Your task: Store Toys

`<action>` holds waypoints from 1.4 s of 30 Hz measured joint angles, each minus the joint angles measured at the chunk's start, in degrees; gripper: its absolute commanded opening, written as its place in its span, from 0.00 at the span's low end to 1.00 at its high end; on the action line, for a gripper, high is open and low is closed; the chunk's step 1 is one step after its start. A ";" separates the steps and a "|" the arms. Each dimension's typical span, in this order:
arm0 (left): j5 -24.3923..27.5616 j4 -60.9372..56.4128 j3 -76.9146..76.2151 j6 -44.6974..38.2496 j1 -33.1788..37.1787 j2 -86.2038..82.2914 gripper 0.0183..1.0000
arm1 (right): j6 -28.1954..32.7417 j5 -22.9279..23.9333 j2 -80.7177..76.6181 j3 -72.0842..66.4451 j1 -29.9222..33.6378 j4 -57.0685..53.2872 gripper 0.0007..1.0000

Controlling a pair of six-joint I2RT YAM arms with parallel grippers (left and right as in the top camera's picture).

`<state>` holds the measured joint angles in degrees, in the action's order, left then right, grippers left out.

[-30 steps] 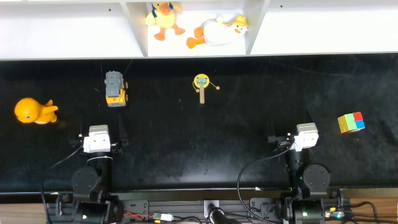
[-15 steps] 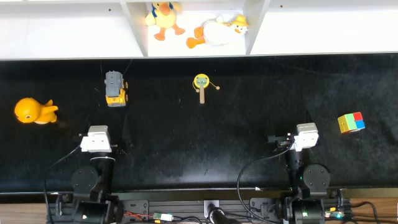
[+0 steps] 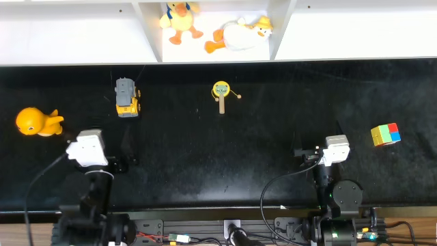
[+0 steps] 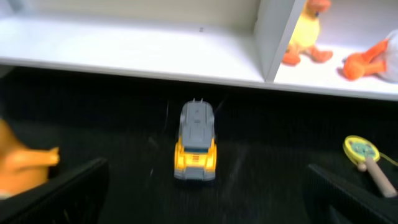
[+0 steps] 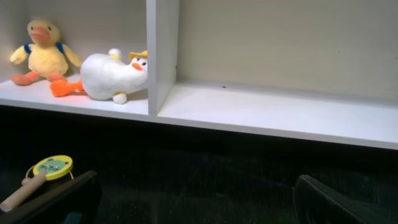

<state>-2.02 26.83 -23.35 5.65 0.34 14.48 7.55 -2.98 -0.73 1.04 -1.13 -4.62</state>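
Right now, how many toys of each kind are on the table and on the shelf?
2 plush ducks: the yellow plush duck and the white plush duck
1 orange animal toy
1 toy truck
1 rattle drum
1 colour cube
Total: 6 toys

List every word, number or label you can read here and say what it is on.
None can be read.
The rattle drum has a green printed face, too small to tell whether it holds letters.
The toy truck and colour cube show no markings.
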 measured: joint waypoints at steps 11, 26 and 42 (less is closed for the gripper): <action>7.30 9.29 -12.44 -1.20 10.21 13.31 1.00 | 0.02 0.02 0.00 0.00 0.00 0.04 1.00; 29.68 10.49 -12.44 -10.38 32.35 17.20 1.00 | 0.00 0.02 0.00 0.00 0.02 0.04 0.99; 31.67 6.54 -12.44 -13.40 31.32 23.93 1.00 | -0.02 0.00 0.00 0.00 0.00 0.02 1.00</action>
<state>29.65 33.36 -35.79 -7.75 31.66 38.41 7.53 -2.98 -0.73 1.04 -1.13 -4.60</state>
